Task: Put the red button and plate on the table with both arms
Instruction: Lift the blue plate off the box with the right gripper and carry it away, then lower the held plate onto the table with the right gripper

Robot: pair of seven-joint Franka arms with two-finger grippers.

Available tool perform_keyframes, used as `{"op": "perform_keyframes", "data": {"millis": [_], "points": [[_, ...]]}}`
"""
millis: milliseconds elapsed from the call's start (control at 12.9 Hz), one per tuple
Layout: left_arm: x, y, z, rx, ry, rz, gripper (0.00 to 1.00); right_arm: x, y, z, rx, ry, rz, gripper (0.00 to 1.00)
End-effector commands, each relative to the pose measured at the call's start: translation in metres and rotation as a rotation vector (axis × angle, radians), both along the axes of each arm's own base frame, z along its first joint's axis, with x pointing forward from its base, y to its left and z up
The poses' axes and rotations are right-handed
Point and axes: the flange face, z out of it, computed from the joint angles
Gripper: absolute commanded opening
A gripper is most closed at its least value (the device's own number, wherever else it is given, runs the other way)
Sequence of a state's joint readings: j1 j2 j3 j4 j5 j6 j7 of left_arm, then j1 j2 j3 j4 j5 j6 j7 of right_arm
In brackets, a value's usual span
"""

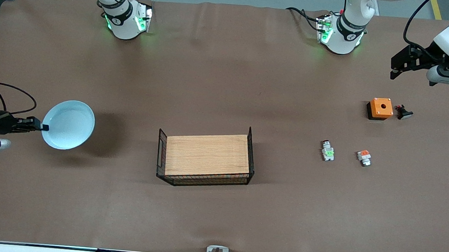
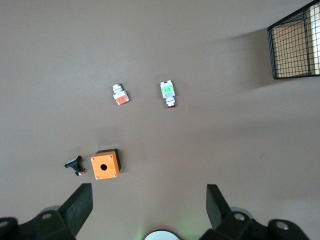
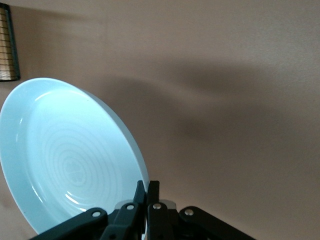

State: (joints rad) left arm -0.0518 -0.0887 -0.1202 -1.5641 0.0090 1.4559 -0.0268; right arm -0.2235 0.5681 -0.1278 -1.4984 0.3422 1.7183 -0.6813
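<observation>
Jaws: right gripper (image 1: pixel 42 127) is clamped on the rim of the plate (image 1: pixel 68 124), fingers pinched tight on the edge in the right wrist view; left gripper (image 2: pixel 149 200) has its jaws wide apart, nothing between them. Plate looks lifted off the table (image 1: pixel 217 221) at the right arm's end, judging by the offset shadow under it, so I'd call it not yet placed. Red button (image 1: pixel 328 150), the small white block with the green middle, already lies on the table toward the left arm's end, free of any gripper, so that half looks done. Left gripper hangs over the table near the edge at its own end, above the orange box (image 1: pixel 380 108) and the small black part (image 1: pixel 404 113) beside it; the button sits well apart from those jaws, nearer the front camera, with the orange-topped block (image 1: pixel 364 157) just beside it. Wooden tray (image 1: pixel 207 155) with wire ends stands mid-table, between button and plate. Remaining, as I read it: lower the plate to the table and release; left arm seems to be waiting.
</observation>
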Motion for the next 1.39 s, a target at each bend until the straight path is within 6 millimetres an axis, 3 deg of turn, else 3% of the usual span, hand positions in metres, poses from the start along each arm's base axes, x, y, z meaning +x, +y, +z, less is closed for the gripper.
{"op": "perform_keyframes", "data": {"millis": [0,542,774,1161,1316], "points": [[-0.008,-0.001,0.004,0.015,-0.008,0.009,1.0,0.001,-0.021,-0.033,0.011,-0.026,0.04,0.01],[-0.007,-0.001,0.004,0.011,-0.008,0.011,1.0,0.0,-0.056,-0.1,-0.026,-0.121,0.099,0.01],[-0.008,-0.002,0.004,0.012,-0.008,0.01,1.0,-0.001,-0.059,-0.129,-0.029,-0.141,0.105,0.01],[-0.007,-0.002,0.003,0.01,-0.006,0.011,1.0,-0.011,-0.055,-0.156,0.014,-0.151,0.093,0.03],[-0.007,-0.001,0.003,0.01,-0.006,0.011,1.0,-0.011,-0.054,-0.157,0.015,-0.15,0.093,0.11]]}}
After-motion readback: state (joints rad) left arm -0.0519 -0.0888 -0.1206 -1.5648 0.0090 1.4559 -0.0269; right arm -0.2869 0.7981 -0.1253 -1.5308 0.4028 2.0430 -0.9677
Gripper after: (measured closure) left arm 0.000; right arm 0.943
